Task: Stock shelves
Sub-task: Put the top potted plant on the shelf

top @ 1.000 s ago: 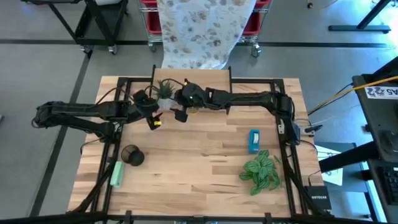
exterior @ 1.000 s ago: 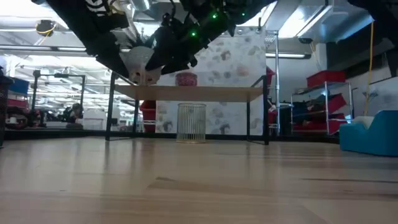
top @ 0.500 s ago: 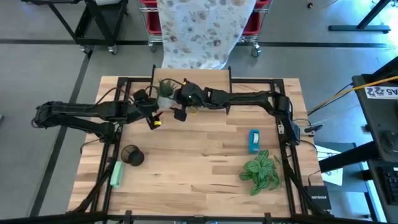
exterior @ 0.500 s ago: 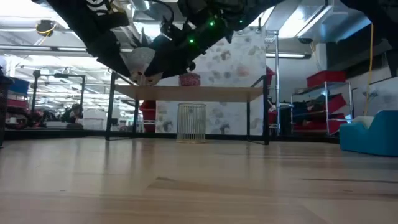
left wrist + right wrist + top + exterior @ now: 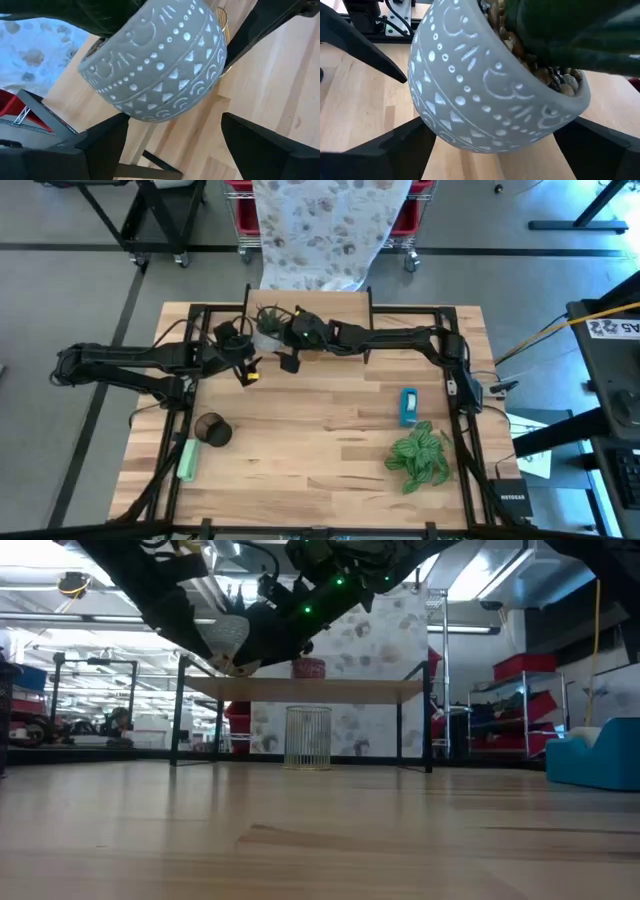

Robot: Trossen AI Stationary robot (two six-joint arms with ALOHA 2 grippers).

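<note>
A grey patterned plant pot [image 5: 266, 332] holding a small green plant hangs tilted above the table's far left part, in front of the shelves [image 5: 310, 690]. My right gripper [image 5: 492, 135] reaches in from the right and is shut on the pot [image 5: 485, 90]. My left gripper [image 5: 172, 125] is open, with its fingers on either side of the pot's base [image 5: 160, 65]. Bare wood shows between the pot and one of these fingers, and I cannot tell whether the other touches. A red pot [image 5: 308, 668] stands on the shelves' top plank. My right gripper pinches the pot's rounded lower wall [image 5: 432, 127] between its two fingers, one on each side. The fingers come about level from the table's right. The pot [image 5: 228, 635] is lifted clear of the table and tilted, with its pebble-filled top leaning to one side.
A wire basket [image 5: 308, 737] stands under the shelves. A blue box [image 5: 408, 406] and a leafy green plant [image 5: 420, 455] lie at the near right. A dark cup [image 5: 212, 429] and a green object [image 5: 187, 460] are at the near left. Black rails run along the table's edges.
Both grippers and the pot have sunk a little and edged toward the table's far edge and the shelves. The pot stays tilted between them.
</note>
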